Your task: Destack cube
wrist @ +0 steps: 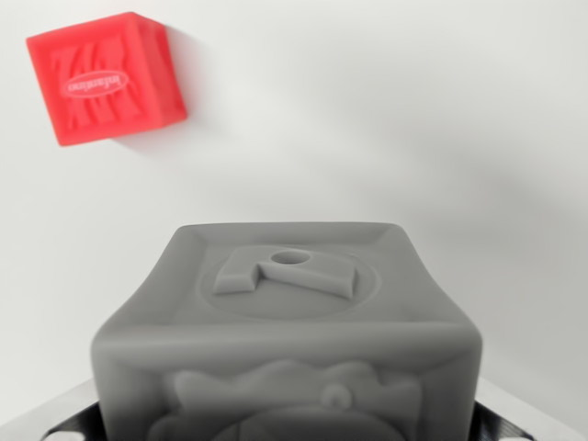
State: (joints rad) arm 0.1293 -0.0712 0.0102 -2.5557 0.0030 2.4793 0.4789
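Close up, an embossed matte grey cube; glossy red cube beyond.

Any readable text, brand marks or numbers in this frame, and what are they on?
Red cube: a white brand word in an oval on its face, upside down and too blurred to read for sure.
Grey cube: raised relief shapes only, no readable word or number.
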